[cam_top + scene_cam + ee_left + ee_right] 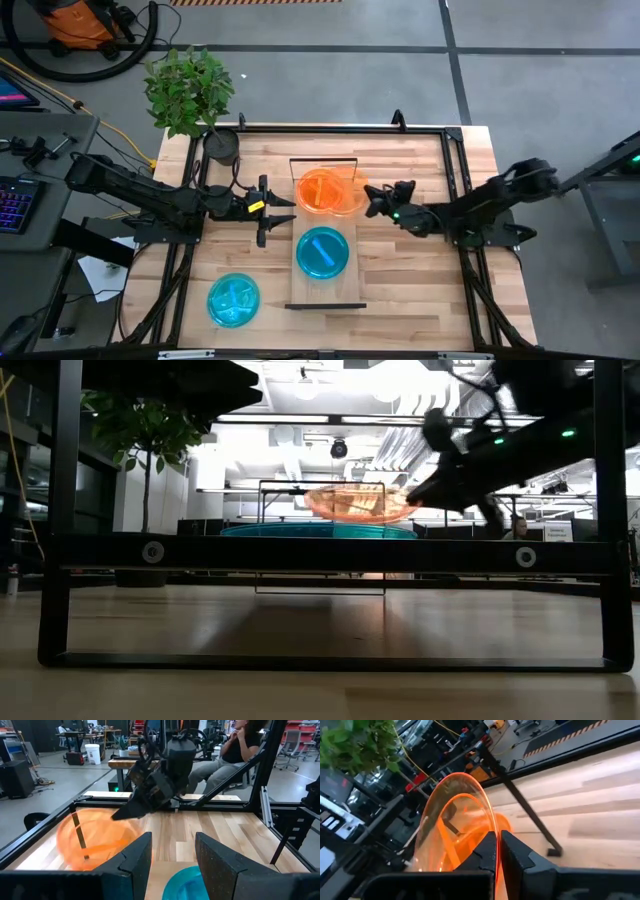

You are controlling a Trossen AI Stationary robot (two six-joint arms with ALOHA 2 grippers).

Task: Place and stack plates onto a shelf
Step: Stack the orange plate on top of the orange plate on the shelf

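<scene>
The light-wood shelf (pixel 342 285) lies lengthwise at the table's middle. A cyan plate (pixel 322 252) rests flat on its middle part. Orange plates (pixel 318 190) sit on its far part, and one of them, tilted (pixel 455 815), is in my right gripper (pixel 375 197), which is shut on it from the shelf's right side. Another cyan plate (pixel 233 298) lies on the tabletop at the near left. My left gripper (pixel 278 212) is open and hovers just left of the shelf, pointing at it (pixel 172 855). My right gripper pinches the orange plate's rim (pixel 492 827) between its two fingers, on the side toward the table's right. The fingers come roughly level from the right. The plate is tilted with the held edge raised (pixel 400 500); whether its opposite edge rests on the orange plate below, I cannot tell.
A potted plant (pixel 222 145) stands at the far left corner. Dark rails close the shelf's far end (pixel 322 160) and near end (pixel 325 305). A black frame runs round the table edges (pixel 455 150). A seated person (pixel 240 750) shows beyond the table.
</scene>
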